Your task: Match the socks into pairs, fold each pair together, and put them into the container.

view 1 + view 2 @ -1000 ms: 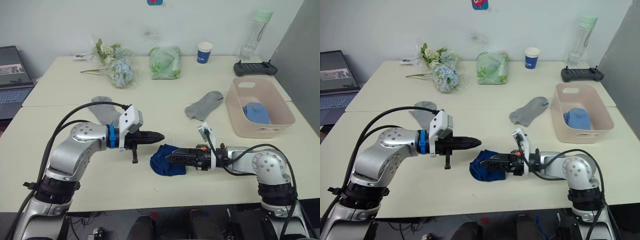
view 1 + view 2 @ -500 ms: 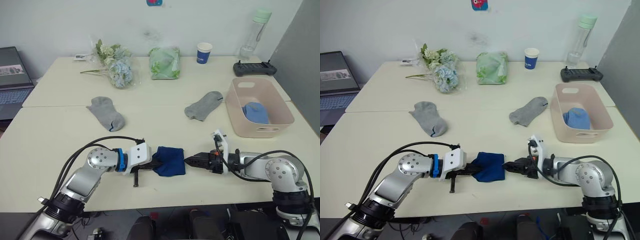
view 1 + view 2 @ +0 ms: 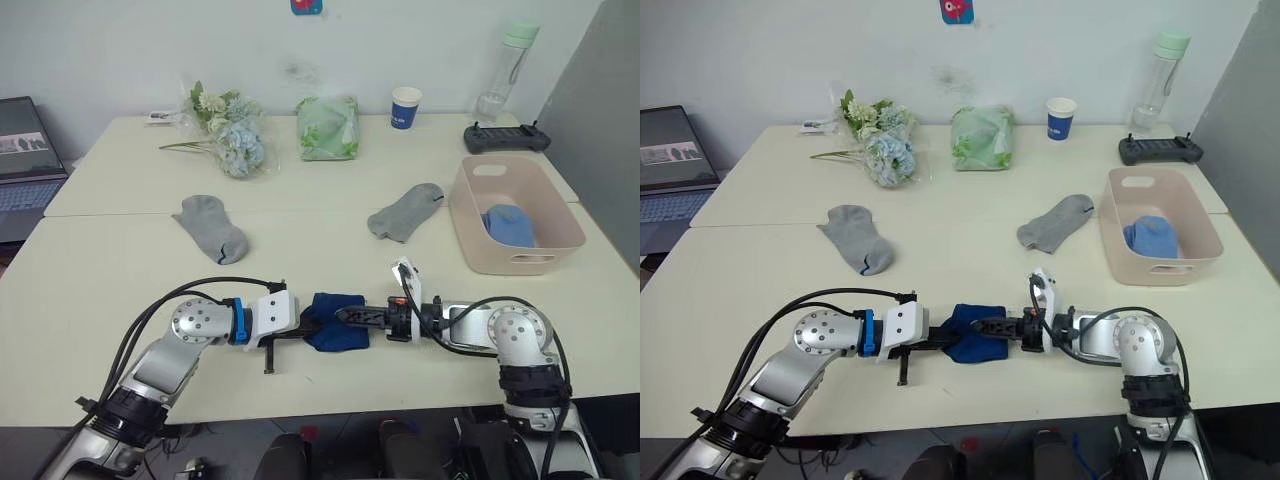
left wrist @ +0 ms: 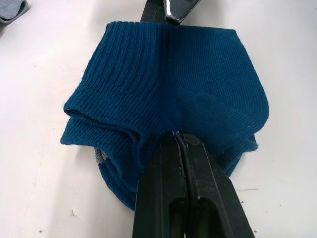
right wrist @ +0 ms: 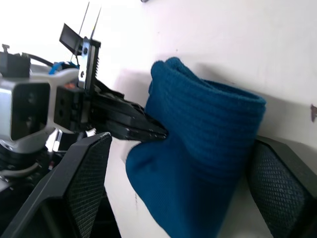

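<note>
Folded navy pair [image 3: 335,320] lying near the front edge of the bench [image 3: 120,270], flanked by both arms. The left claw [image 4: 181,144] has its two black fingers pressed together, their tips nipping a fold of the bundle's knit on the side nearer that arm. The right claw [image 5: 198,163] stands with its fingers spread wide, one on either side of the bundle's opposite end. Half a second earlier this claw lay just clear of the navy pair toward the right edge; it has since advanced so that the bundle sits between its open fingers. The left claw has kept its place at the bundle.

This suggests a handover: the right claw appears ready to close on the folded pair and carry it to the container [image 3: 470,215], which stands by the right edge and already holds the light blue pair [image 3: 508,224].

Two grey socks are unmatched and well apart: one grey sock [image 3: 210,226] left of centre, the other grey sock [image 3: 405,211] just beside the container. The task is judged about one third done.
</note>
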`<action>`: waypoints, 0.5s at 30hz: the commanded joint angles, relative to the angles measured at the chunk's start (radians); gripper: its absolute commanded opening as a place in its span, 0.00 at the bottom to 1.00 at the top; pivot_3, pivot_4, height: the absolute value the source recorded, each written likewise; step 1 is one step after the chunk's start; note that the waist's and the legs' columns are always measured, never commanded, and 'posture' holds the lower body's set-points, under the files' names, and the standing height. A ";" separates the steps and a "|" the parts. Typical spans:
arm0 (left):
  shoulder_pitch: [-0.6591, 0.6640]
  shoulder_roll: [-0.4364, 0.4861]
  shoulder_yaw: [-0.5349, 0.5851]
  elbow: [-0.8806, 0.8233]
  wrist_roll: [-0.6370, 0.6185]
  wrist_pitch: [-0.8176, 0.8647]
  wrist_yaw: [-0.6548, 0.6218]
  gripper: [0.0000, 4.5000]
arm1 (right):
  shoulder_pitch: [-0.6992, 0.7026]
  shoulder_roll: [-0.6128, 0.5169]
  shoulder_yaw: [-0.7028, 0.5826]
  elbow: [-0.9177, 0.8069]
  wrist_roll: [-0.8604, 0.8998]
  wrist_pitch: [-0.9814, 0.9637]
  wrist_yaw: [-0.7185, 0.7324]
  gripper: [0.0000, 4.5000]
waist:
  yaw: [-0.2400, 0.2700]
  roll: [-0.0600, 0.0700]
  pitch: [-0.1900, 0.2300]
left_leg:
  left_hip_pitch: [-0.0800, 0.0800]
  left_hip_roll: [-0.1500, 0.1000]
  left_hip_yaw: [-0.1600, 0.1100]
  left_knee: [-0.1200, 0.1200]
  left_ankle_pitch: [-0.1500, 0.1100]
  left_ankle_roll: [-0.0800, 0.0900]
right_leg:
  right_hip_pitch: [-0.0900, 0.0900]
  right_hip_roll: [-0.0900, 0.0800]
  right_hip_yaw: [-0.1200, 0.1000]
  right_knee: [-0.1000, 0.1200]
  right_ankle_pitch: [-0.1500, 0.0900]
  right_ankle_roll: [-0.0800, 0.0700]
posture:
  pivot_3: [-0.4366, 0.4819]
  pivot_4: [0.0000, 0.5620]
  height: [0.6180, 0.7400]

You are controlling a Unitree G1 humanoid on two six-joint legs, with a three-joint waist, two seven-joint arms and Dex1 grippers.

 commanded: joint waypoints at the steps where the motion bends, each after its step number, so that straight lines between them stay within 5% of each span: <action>1: 0.013 0.008 0.021 0.019 0.016 0.043 0.019 0.00 | -0.022 0.033 0.041 0.042 -0.033 -0.007 0.007 0.91 | -0.002 0.000 0.000 | 0.000 0.000 0.000 0.000 0.000 0.000 | 0.000 0.000 0.000 0.000 0.000 0.000 | 0.48 0.27 1.00; 13: 0.026 -0.006 0.048 -0.029 -0.042 0.102 0.019 0.00 | -0.013 0.032 0.071 0.025 -0.085 -0.028 0.055 0.02 | -0.002 0.000 0.000 | 0.000 0.000 -0.002 0.000 0.000 0.000 | 0.000 0.000 0.000 0.000 0.000 0.000 | 0.48 0.27 1.00; 15: 0.026 -0.010 0.068 -0.060 -0.102 0.130 -0.007 0.00 | -0.008 0.028 0.059 0.010 -0.084 -0.028 0.049 0.01 | -0.002 0.000 0.000 | 0.000 0.000 -0.002 0.000 0.000 0.000 | 0.000 0.000 0.000 0.000 0.000 0.000 | 0.48 0.27 1.00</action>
